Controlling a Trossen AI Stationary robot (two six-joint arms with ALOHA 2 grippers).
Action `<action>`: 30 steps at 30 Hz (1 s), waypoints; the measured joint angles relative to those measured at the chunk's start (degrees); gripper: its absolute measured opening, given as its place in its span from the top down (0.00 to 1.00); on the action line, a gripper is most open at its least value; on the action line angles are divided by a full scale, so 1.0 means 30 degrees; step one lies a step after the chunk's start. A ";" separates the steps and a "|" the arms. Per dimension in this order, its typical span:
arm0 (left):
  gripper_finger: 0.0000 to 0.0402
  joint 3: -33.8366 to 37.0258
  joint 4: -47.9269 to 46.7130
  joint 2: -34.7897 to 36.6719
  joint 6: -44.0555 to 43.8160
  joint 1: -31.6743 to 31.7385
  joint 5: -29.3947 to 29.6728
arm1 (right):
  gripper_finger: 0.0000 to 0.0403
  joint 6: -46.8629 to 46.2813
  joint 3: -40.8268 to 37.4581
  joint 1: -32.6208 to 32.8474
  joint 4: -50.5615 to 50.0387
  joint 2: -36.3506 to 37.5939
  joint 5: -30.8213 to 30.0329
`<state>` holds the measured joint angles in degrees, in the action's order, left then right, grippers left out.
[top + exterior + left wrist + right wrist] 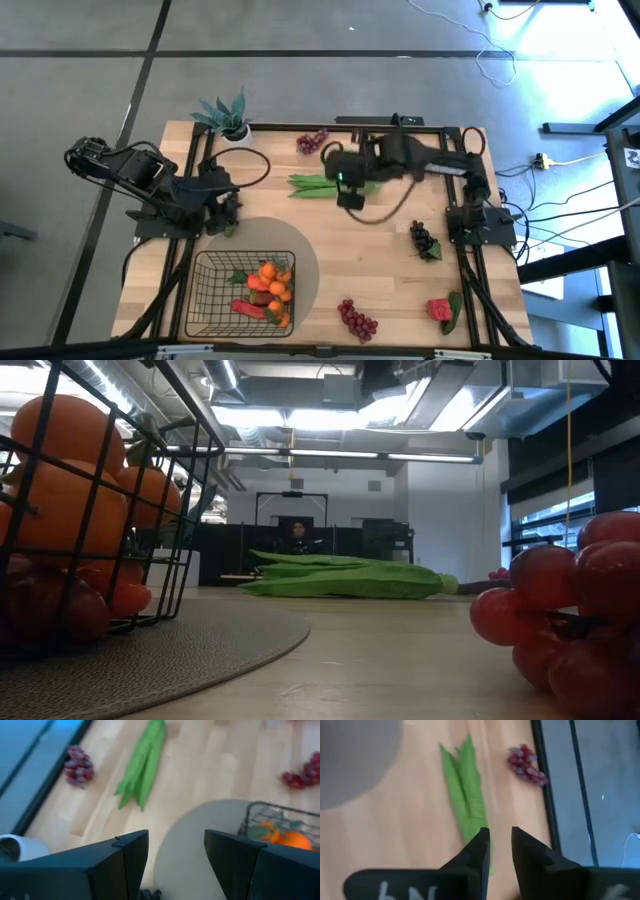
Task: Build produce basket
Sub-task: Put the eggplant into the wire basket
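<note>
While the basket (243,292) sits at the lower left of the high view, already holding tangerines, the green bean pods (322,185) lie at upper centre, long axis running left to right across the tabletop. The right tool (347,181) hangs over their right end, fingers narrowly parted and empty. The left tool (228,205), partly open and empty, waits farther off at centre left.

Near end of the green bean pods (465,800) behind the right hand (501,851); basket (150,510) cut off at the low view's edge.
</note>
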<state>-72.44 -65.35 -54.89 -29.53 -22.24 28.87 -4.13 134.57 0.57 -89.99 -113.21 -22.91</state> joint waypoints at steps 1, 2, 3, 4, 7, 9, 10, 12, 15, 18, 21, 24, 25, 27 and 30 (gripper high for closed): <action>0.55 0.0000 0.0133 -0.0067 -0.0032 0.0000 0.0295 | 0.83 0.0570 -0.0002 -0.0648 -0.0002 0.0026 0.0347; 0.55 0.0000 0.0245 -0.0115 -0.0048 0.0035 0.0555 | 0.83 0.0933 -0.0002 -0.1363 -0.0002 0.0055 0.0764; 0.55 0.0007 0.0281 -0.0133 -0.0056 0.0110 0.0711 | 0.83 0.1091 -0.0086 -0.2091 0.0032 0.0082 0.1287; 0.55 0.0007 0.0281 -0.0113 -0.0118 0.0234 0.0793 | 0.83 0.1240 -0.0246 -0.2821 0.0013 0.0095 0.1689; 0.55 0.0000 0.0391 -0.0208 -0.0453 0.0635 0.0903 | 0.83 0.1341 -0.0667 -0.5212 0.0047 0.0065 0.2175; 0.55 0.0007 0.0395 -0.0238 -0.0502 0.0965 0.0885 | 0.83 0.0579 -0.1130 -0.6656 0.0377 0.0090 0.2244; 0.55 0.0007 0.0405 -0.0211 -0.0510 0.1151 0.0886 | 0.83 -0.0024 -0.1440 -0.7350 0.0406 0.0095 0.2482; 0.55 0.0007 0.0405 -0.0220 -0.0601 0.1578 0.0899 | 0.83 -0.1491 -0.2065 -0.8623 0.0284 0.0051 0.2999; 0.55 0.0007 0.0557 -0.0224 -0.0623 0.2349 0.0899 | 0.83 -0.3180 -0.3176 -1.0181 0.0206 0.0080 0.3270; 0.55 0.0007 0.0697 -0.0228 -0.0616 0.3232 0.0902 | 0.83 -0.4460 -0.4515 -1.1586 0.0397 0.0065 0.4075; 0.55 0.0007 0.0689 -0.0294 -0.0616 0.4110 0.0899 | 0.83 -0.5023 -0.6001 -1.2737 0.0827 0.0065 0.4691; 0.55 0.0007 0.0689 -0.0418 -0.0616 0.4924 0.0892 | 0.83 -0.4706 -0.7481 -1.3579 0.1457 0.0065 0.4660; 0.55 0.0007 0.0697 -0.0387 -0.0616 0.5158 0.0888 | 0.83 -0.4299 -0.7936 -1.3803 0.1696 0.0065 0.4674; 0.55 0.0007 0.0682 -0.0476 -0.0616 0.5565 0.0892 | 0.83 -0.3089 -0.8832 -1.4143 0.1918 0.0051 0.4719; 0.55 0.0007 0.0682 -0.0735 -0.0616 0.6062 0.0828 | 0.84 -0.2283 -0.9832 -1.4400 0.2259 0.0051 0.4720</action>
<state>-72.42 -63.31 -57.09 -31.38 -4.05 31.36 -10.98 105.07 -42.63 -83.21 -113.06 -8.75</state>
